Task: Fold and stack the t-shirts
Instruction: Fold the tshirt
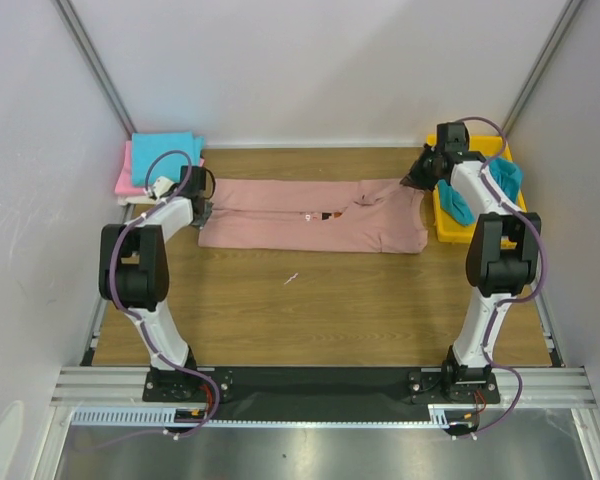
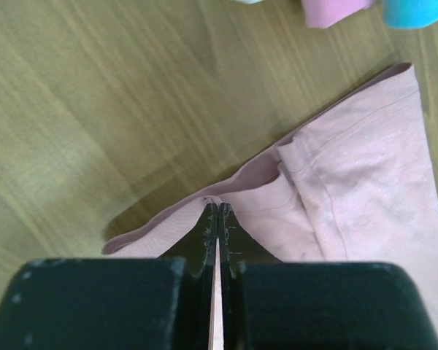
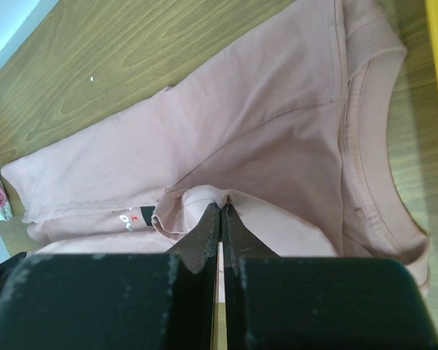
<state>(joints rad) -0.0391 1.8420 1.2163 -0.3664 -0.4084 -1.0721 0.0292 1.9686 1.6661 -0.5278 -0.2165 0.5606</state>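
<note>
The dusty-pink shirt (image 1: 280, 228) carries a tiny red-and-white print, the teal shirt (image 1: 165, 148) and bright-pink shirt (image 1: 127, 183) are plain, teal cloth (image 1: 458, 207) shows in the yellow tray (image 1: 448, 236), and the counter (image 1: 320, 300) is brown wood-grain.

Fig. | readable text: none | shirt (image 3: 277, 131), right wrist view: small chest print (image 3: 133, 217), half hidden by a fold, showing a red stroke like "I", a white ring-like mark and a black patch; no word legible | top view: print (image 1: 316, 215) too small to read
</note>
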